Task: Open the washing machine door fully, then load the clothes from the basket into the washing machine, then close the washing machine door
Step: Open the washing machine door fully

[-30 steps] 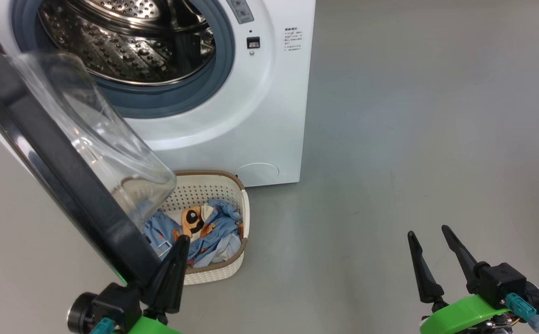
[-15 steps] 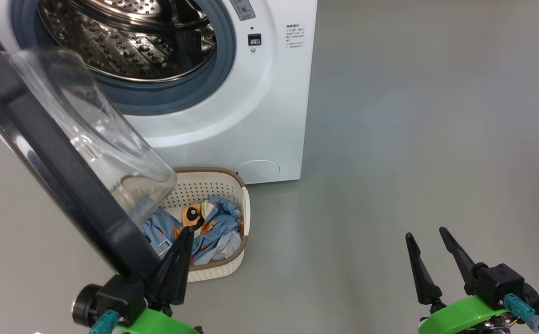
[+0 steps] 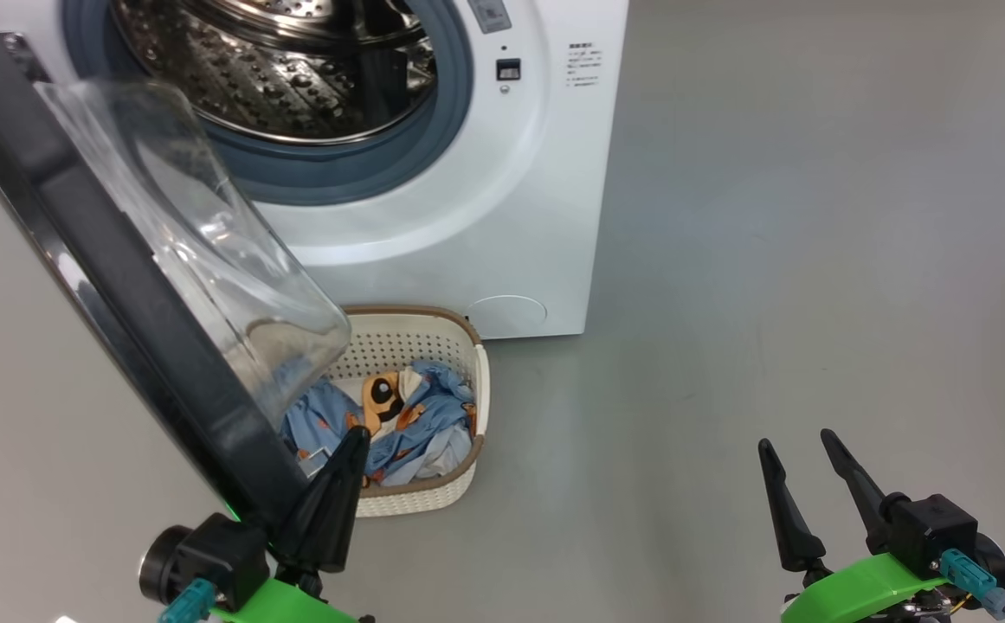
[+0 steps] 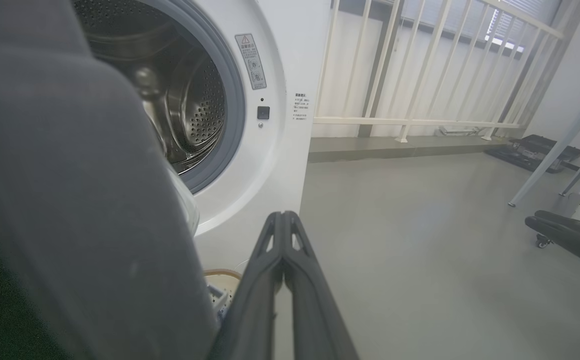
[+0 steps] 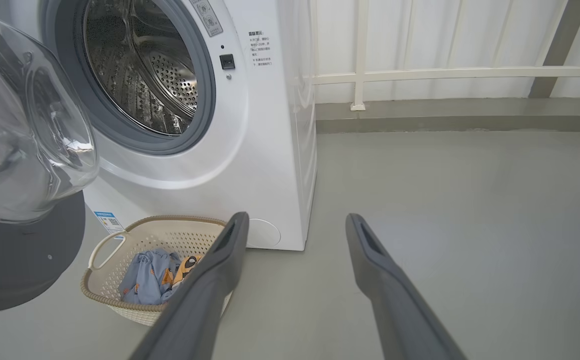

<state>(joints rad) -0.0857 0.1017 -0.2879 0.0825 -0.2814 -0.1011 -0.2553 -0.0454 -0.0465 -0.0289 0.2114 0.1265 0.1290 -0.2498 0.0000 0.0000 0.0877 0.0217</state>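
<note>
We see our left gripper (image 3: 355, 439) pressed together just beside the round, black-rimmed glass door (image 3: 112, 277) (standing open) — our right gripper (image 3: 796, 439) spreads its 2 fingers (image 3: 786, 510), empty.

The big white washing machine (image 3: 554, 216) stands at 12 o'clock, its shiny inside showing; its round door (image 3: 121, 303), with a black rim and a clear glass bowl, hangs open toward 9 o'clock; the small cream basket (image 3: 415, 342) sits just below the machine, at 6 o'clock; blue clothes (image 3: 433, 415) with orange bits lie inside it.
</note>
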